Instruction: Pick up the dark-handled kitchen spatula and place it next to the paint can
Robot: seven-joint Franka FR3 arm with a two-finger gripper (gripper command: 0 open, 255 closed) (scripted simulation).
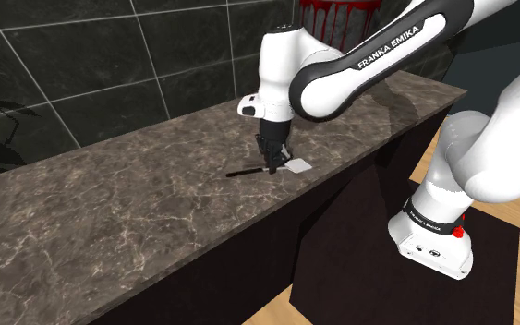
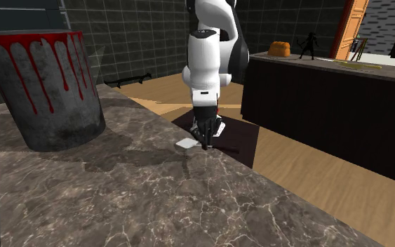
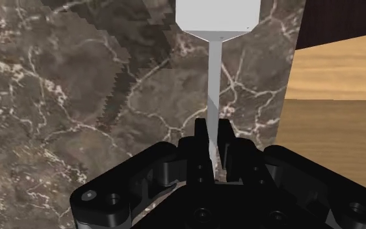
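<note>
The spatula is held a little above the dark marble counter (image 1: 110, 231), with its white blade (image 1: 299, 167) pointing along the counter toward the paint can's end and its thin dark handle (image 1: 244, 173) pointing to the shoulder view's left. My gripper (image 1: 272, 169) points straight down over its middle. In the wrist view the two fingers (image 3: 201, 142) clasp the pale thin shaft (image 3: 214, 84), and the blade (image 3: 218, 16) lies beyond them. The spatula no longer touches the stone. The grey paint can (image 2: 45, 88), streaked with red drips, stands on the same counter, well apart from the gripper (image 2: 206, 142).
A dark tiled wall (image 1: 82, 65) backs the counter. The counter's front edge (image 1: 341, 175) drops to a wooden floor (image 2: 315, 182) right beside the blade. A second dark counter (image 2: 329, 98) with small objects stands across the room.
</note>
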